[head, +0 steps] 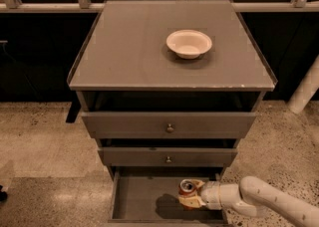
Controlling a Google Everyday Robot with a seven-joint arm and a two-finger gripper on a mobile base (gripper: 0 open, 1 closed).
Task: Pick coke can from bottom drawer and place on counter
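Observation:
The coke can (187,189) is held in my gripper, lifted off the floor of the open bottom drawer (144,198), towards its right side; its silver top with pull tab shows, its red body is mostly hidden. My gripper (191,195) reaches into the drawer from the right on a white arm, and its tan fingers (192,202) sit around the can. The counter (134,47) is the flat grey top of the cabinet above.
A white bowl (189,43) sits on the counter right of centre. Two closed drawer fronts with round knobs (170,128) overhang the open drawer. A white post (305,89) stands at the right. Speckled floor surrounds the cabinet.

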